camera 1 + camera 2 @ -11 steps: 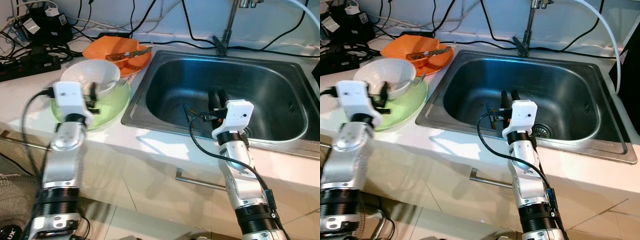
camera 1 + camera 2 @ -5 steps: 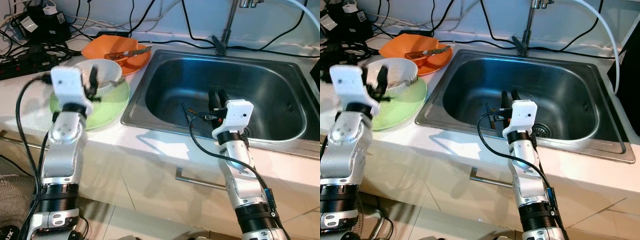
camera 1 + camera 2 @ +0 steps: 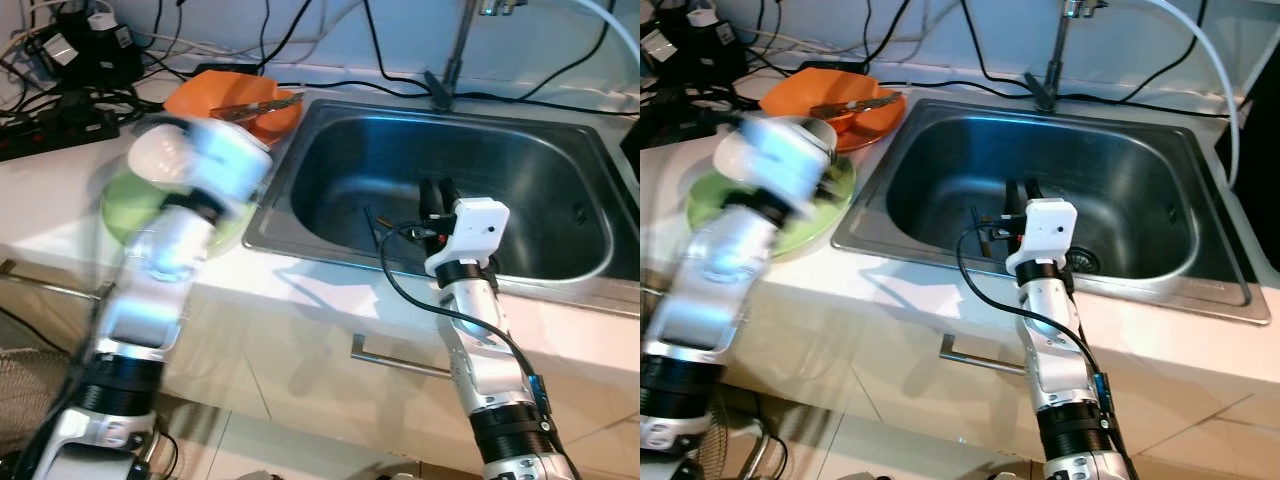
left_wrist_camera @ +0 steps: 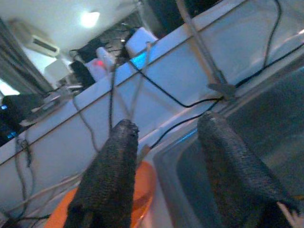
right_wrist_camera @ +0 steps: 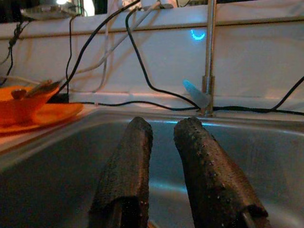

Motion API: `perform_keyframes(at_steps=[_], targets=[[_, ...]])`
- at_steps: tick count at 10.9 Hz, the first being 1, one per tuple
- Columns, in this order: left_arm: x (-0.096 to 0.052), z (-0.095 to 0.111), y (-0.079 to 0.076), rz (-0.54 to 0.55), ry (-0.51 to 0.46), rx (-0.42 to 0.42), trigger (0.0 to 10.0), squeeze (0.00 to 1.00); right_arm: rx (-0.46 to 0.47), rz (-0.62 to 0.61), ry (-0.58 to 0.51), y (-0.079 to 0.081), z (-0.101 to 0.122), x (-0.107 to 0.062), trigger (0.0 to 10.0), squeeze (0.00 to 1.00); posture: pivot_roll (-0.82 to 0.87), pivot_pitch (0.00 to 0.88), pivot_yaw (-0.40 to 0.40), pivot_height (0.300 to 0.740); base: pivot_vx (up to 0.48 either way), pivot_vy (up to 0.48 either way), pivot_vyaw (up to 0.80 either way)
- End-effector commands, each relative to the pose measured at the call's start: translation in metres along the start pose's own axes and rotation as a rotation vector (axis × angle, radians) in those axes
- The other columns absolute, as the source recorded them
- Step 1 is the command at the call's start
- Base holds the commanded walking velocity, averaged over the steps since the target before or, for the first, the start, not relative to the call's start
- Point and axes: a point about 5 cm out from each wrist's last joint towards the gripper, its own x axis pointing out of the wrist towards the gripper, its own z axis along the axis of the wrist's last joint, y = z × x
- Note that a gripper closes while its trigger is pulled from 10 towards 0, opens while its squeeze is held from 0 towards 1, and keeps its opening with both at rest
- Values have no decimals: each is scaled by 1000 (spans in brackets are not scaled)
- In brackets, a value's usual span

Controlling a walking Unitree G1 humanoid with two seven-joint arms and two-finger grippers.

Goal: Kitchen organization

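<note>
A white bowl point(image 3: 812, 131) sits on a green plate point(image 3: 118, 196) on the counter left of the steel sink point(image 3: 520, 160). My left arm point(image 3: 190, 235) is a blur of motion above that plate. In the left wrist view my left gripper point(image 4: 166, 126) is open with nothing between its fingers, facing the sink's corner and an orange plate point(image 4: 142, 183). My right gripper point(image 3: 435, 187) hangs inside the sink, its fingers point(image 5: 137, 142) close together and holding nothing.
The orange plate point(image 3: 235, 108) behind the bowl carries a utensil point(image 3: 262, 103). Thin dark sticks point(image 3: 375, 222) lie on the sink bottom. A faucet point(image 3: 455, 50) stands at the back rim. Cables and power strips point(image 3: 60, 110) crowd the back left counter.
My left arm has swung quickly to the right, from beside the bowl toward the sink's left edge, and is blurred. The right arm has stayed in the sink.
</note>
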Motion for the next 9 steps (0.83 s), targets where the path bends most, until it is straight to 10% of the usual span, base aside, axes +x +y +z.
perform_keyframes(at_steps=[1,2,3,9], targets=[[3,-1,1,-5,6,25,10000,1000,-7,-25,67,-6,-14,-5,10000,0,33,41,71,740,0,0,0],[5,-4,0,-6,18,44,10000,1000,-8,-27,68,-6,-14,-6,10000,0,33,41,71,740,0,0,0],[9,-9,3,-2,35,79,10000,0,-8,-28,71,-7,-15,-6,10000,0,35,39,68,740,0,0,0],[24,-24,6,-18,129,95,10000,0,-8,-27,65,-6,-14,-5,10000,0,24,37,71,740,0,0,0]])
